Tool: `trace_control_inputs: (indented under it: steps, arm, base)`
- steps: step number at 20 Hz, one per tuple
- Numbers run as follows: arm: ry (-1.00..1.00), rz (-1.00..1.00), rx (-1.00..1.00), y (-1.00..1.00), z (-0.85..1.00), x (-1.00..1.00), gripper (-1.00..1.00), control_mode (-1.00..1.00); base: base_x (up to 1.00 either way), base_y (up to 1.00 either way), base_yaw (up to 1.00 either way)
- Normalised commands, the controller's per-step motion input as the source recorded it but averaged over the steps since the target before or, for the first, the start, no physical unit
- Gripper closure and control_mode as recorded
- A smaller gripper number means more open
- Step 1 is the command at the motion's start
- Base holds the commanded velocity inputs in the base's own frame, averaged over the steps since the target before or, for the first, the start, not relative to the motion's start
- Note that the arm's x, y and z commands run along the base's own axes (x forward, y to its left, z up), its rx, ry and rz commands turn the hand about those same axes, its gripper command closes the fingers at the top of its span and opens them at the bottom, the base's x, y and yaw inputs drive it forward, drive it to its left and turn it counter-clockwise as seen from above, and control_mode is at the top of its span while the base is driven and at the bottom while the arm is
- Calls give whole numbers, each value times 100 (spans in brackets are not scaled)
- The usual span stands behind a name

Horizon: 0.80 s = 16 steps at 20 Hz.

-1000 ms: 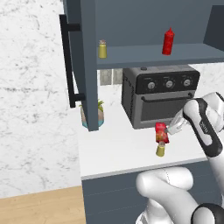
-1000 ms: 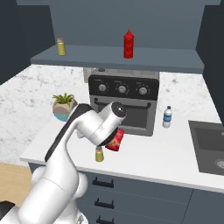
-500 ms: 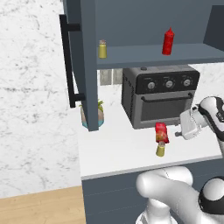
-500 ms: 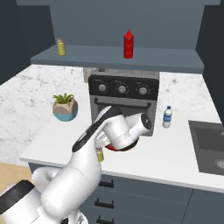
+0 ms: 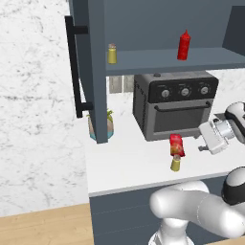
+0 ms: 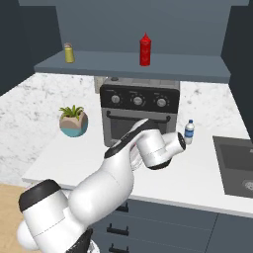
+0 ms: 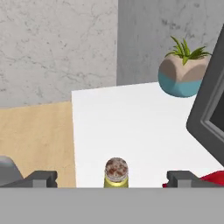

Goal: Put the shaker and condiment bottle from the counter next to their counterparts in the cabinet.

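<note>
White flat counter (image 5: 129,160) over dark blue-grey base cabinets: carries a black toaster oven (image 5: 173,110) with three knobs and a bar handle, standing at the back; a potted green plant in a tan-and-teal round pot (image 6: 73,120) to its left; a small clear water bottle with a blue label (image 6: 189,132) at the oven's right side

Dark slate-blue wall cabinet (image 5: 93,57), door swung open with a long black bar handle (image 5: 73,67); on its shelf a yellow-green shaker with a pale cap (image 5: 112,53) to the left and a plain all-red squeeze bottle with a pointed nozzle (image 5: 183,45) well apart to the right

Small yellow-green cylindrical shaker with a pale pinkish speckled cap (image 7: 116,173): upright on the counter near its front edge, before the oven; small red squeeze bottle with a yellowish patterned label (image 5: 175,144) just behind it, almost touching. Label print not legible

End effector (image 7: 111,178): jaws spread wide, holding nothing, level with the counter; in the hand view the shaker's cap sits between the two dark fingertips (image 7: 43,177), the red bottle at the right tip. Seen from the left base view, the hand sits to the right of both items, apart from them
</note>
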Motion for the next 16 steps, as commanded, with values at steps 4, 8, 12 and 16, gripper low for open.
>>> trace_control_inputs:
  steps: [4,8,12,16]
  arm:
    - [0,2,0,5,-31,0,-100,-100]
    - [0,0,0,0,-31,0,-100,-100]
    - [0,0,0,0,-14,0,-100,-100]
    - [0,0,0,8,-7,-9,-100,-100]
  base:
    - [0,0,0]
    - [0,0,0]
    - [0,0,0]
    - [0,0,0]
